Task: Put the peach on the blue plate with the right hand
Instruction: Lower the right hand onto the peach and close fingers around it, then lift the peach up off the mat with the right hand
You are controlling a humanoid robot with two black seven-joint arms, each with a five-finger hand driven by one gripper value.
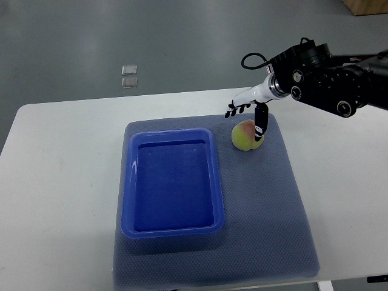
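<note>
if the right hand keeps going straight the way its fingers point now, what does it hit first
Probably the peach. The right hand reaches in from the right, fingers spread toward the left and downward, one finger already at the peach's right side. Depth is unclear from this steep view; the upper fingers might pass beyond it and meet the grey mat.

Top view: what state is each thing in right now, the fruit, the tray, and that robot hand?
Peach: on the mat, right of the plate, not yet lifted.
Plate: blue, empty, resting on the mat.
Right hand: fingers spread, thumb against the peach, not closed around it.
Mat: flat on the table.
Left hand: not in view.
</note>
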